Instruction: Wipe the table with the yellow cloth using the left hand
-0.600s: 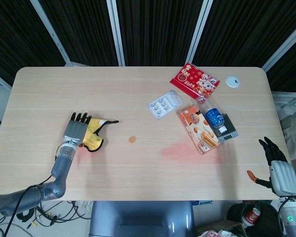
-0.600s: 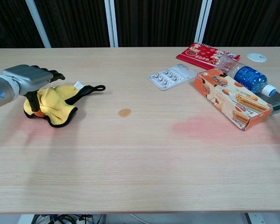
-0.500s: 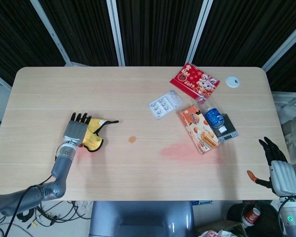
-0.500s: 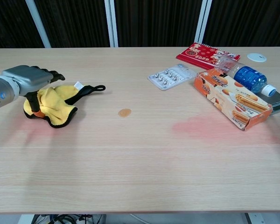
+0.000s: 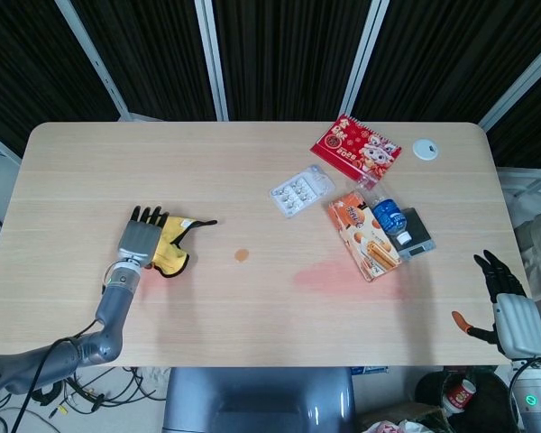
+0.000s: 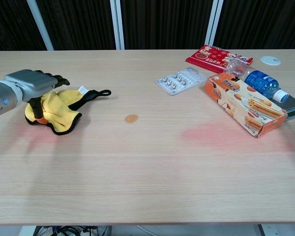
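Surface: your table (image 5: 252, 298) is pale wood-grain with rounded corners. A small brown spot (image 6: 131, 118) sits near its middle and a faint pink patch (image 6: 211, 133) lies to the right of that. Behind the table are dark slatted panels (image 5: 288, 54) divided by light metal posts.

Far right group: a red calendar (image 5: 354, 149), a white disc (image 5: 424, 149) near the corner, a clear blister pack (image 5: 301, 190), an orange snack box (image 5: 364, 236), and a blue-labelled water bottle (image 5: 390, 216) lying just beside the box, on a dark flat slab (image 5: 417, 236).

Task item: the yellow cloth (image 6: 59, 114), black-edged and bunched, lies near the left edge of the table, its black strap (image 6: 93, 95) trailing to the right.

Your left hand (image 5: 141, 238): open at the cloth's left part, thumb down in front of it, fingers (image 5: 144, 215) extended above the table rather than closed round it.

Your right hand (image 5: 514, 317): off the table at the lower right, fingers spread, holding nothing.
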`<state>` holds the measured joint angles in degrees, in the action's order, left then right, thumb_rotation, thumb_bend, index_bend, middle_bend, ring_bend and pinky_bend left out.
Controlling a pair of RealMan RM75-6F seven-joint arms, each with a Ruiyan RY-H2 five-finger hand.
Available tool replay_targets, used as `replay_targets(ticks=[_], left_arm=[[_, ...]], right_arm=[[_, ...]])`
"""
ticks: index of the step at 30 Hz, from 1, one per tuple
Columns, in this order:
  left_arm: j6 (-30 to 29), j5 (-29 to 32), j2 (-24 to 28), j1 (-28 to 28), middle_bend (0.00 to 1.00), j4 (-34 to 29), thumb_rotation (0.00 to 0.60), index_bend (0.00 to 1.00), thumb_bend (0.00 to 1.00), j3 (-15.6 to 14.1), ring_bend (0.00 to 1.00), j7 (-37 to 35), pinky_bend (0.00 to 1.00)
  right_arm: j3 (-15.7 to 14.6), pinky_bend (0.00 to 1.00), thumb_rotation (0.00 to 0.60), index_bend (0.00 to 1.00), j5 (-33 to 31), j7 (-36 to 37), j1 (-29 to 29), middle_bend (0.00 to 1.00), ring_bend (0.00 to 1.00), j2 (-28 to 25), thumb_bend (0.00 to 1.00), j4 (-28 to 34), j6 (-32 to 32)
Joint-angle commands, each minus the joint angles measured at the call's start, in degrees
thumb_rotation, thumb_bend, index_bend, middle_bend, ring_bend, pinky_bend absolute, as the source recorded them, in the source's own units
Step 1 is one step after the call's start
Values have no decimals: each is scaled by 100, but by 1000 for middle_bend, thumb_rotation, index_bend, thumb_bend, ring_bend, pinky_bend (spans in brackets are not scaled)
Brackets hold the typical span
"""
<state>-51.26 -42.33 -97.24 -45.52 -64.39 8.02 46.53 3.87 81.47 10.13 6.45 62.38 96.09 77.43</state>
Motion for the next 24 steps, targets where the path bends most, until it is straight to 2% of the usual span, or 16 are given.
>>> replay_targets(ticks=[1,12,19,24], left_arm=[[9,28,-19,-23,0,27,600,0,113,4,0,22,0],[65,155,-98,-101,0,95,600,0,120,-10,0,121,0],[96,265,-152,-195,0,144,600,0,187,44,0,188,5],[115,371,-232,-246,0,234,600,0,194,75,0,223,34]], right_arm=[[2,129,600,0,-5,5,2,0,0,0,154,0,-5],[5,129,600,0,-15,22,2,0,0,-8,154,4,-11],[11,128,600,0,-21,35,1,0,0,-17,154,5,-8],[18,129,600,0,-34,57,1,0,0,-21,154,4,-9]])
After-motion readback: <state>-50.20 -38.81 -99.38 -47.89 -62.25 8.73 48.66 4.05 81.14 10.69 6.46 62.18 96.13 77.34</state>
